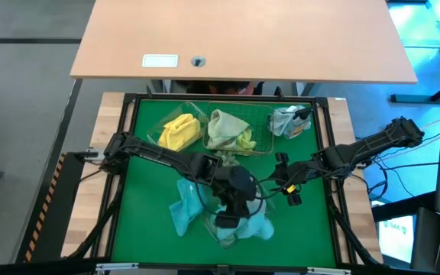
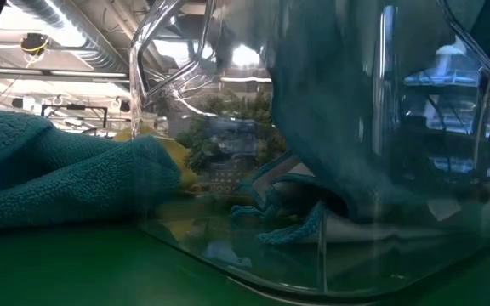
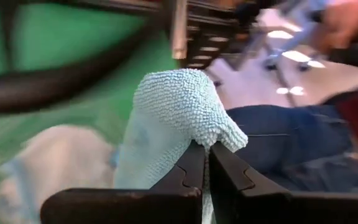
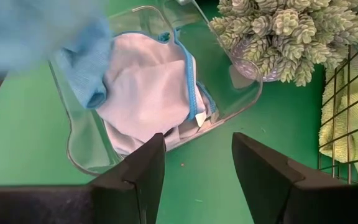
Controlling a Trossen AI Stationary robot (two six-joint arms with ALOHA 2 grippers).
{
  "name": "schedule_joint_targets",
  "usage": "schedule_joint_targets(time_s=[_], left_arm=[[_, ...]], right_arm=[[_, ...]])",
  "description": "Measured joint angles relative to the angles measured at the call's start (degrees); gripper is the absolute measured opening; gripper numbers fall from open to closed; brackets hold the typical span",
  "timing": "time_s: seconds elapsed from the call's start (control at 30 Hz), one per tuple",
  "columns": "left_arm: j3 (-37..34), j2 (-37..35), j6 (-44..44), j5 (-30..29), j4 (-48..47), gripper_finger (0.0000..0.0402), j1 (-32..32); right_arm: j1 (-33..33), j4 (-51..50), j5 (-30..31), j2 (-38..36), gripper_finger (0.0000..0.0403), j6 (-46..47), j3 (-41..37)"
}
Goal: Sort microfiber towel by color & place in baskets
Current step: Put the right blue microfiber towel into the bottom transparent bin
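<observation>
Left gripper (image 3: 205,163) pinches blue towel (image 3: 176,118) above 6 o'clock tub (image 4: 160,93); towel may drape over rim; right gripper (image 4: 197,163) part open.

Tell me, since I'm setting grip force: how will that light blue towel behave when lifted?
Probably floppy: the light blue towel drapes over the left gripper, pinched shut on a fold. Likely light, and its nubby weave should resist slipping. Trailing cloth might snag the clear tub.

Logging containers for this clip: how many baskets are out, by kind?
Clear plastic tubs: 2
Wire-mesh basket: 1
Total: 3
Left gripper holds a light blue towel over the front tub; right gripper open nearby.
</observation>
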Motion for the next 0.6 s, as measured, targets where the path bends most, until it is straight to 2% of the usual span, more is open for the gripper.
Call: schedule_joint_targets(time_s=[0.27, 0.6], left_arm=[[-0.9, 0.4, 0.3, -8.2, -10.7, 0.0003, 2.5], [-11.3, 0.5, 0.4, -8.0, -4.8, 0.0004, 2.8]], right_arm=[[0.0, 0.0, 0.0, 0.0, 0.0186, 0.0, 0.0], [0.0, 0.0, 0.0, 0.0, 0.0186, 0.0, 0.0]])
